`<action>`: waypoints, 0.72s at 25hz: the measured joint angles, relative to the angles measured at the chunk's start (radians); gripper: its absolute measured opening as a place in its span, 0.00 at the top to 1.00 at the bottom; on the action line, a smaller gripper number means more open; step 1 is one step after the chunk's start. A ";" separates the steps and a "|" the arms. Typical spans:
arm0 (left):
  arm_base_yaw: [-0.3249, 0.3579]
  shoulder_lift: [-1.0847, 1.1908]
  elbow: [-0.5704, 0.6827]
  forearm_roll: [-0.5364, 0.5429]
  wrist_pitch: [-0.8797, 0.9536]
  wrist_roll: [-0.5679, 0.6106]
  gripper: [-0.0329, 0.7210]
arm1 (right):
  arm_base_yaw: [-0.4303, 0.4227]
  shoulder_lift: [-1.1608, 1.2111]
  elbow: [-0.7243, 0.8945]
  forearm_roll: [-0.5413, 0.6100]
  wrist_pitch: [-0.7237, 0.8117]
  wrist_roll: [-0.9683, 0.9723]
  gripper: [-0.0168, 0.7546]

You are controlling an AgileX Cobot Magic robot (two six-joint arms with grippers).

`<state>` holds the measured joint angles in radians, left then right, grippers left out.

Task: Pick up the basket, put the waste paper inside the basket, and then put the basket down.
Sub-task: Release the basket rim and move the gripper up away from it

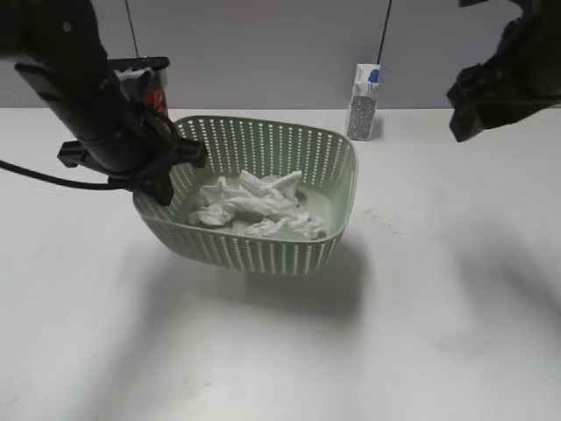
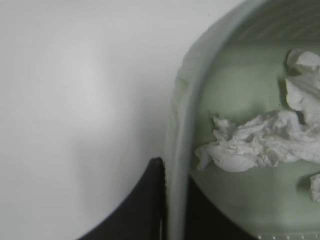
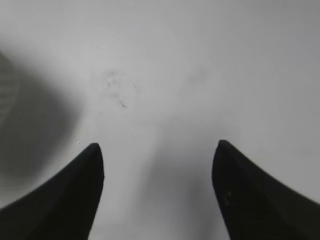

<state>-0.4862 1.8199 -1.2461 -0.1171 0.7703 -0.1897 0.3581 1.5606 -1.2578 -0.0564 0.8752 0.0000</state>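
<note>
The pale green basket hangs tilted above the white table, its left side raised. My left gripper is shut on its left rim. In the left wrist view the rim runs between my two black fingers. Crumpled white waste paper lies inside on the basket floor, also in the left wrist view. My right gripper is raised at the upper right, away from the basket. In the right wrist view it is open and empty over bare table.
A small white-and-grey carton with a blue cap stands behind the basket near the back wall. A dark red can stands behind my left arm. The white table spreads in front and to the right.
</note>
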 joint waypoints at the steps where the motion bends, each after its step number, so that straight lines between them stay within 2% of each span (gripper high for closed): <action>1: 0.009 0.029 -0.034 0.000 0.015 -0.001 0.96 | -0.003 -0.013 0.000 -0.001 0.032 0.000 0.32; 5: 0.034 0.140 -0.129 -0.011 0.068 -0.008 0.96 | -0.005 -0.090 -0.002 0.002 0.127 0.000 0.32; 11: 0.040 0.228 -0.142 -0.068 0.028 -0.011 0.96 | -0.005 -0.245 -0.002 0.002 0.152 0.000 0.32; 13: 0.040 0.229 -0.143 -0.075 0.016 -0.011 0.93 | -0.005 -0.288 -0.002 0.002 0.162 0.000 0.32; 16: 0.041 0.229 -0.145 -0.081 0.008 -0.011 0.73 | -0.005 -0.344 -0.002 0.002 0.198 0.000 0.32; 18: 0.046 0.229 -0.146 -0.084 0.020 -0.012 0.50 | -0.005 -0.378 -0.002 0.002 0.228 0.000 0.32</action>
<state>-0.4407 2.0487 -1.3916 -0.2015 0.7905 -0.2020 0.3526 1.1830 -1.2595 -0.0542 1.1032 0.0000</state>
